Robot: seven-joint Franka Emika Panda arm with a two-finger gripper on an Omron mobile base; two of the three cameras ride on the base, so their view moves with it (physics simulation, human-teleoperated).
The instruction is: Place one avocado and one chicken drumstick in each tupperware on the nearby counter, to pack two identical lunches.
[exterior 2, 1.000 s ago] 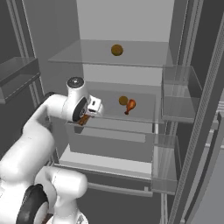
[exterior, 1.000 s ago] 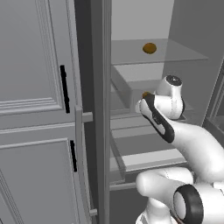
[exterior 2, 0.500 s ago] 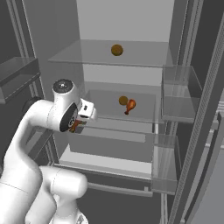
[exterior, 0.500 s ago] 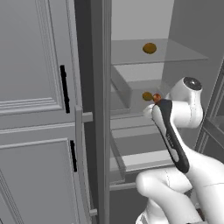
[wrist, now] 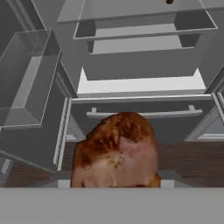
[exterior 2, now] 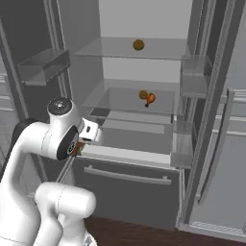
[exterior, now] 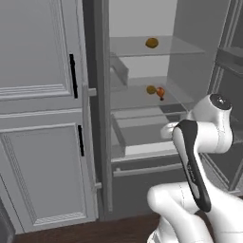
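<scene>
- Between the fingers, a chicken drumstick is sitting close in front of the hand camera; the fingers are pinching it, and its mottled reddish-brown meat is covering the fingertips themselves.
- In the right base view, a small reddish-orange patch of the same drumstick is showing at the hand, tucked against the white wrist.
- Beyond the held piece, the hand view is looking at an open refrigerator: a white pull-out drawer front, a lower drawer with a bar handle, and a clear door bin at the left.
- The arm is folding back in front of the refrigerator, with the hand positioned outside the compartment, level with the lower drawers.
- On the middle glass shelf, a second chicken drumstick is lying just beside an avocado; the two appear to be touching.
- On the upper glass shelf, another avocado is resting alone, well apart from the pair below.
- In the left base view, the same items are showing: the upper avocado, the middle-shelf avocado and drumstick.
- To the left, a grey panelled cabinet with black handles is standing closed.
</scene>
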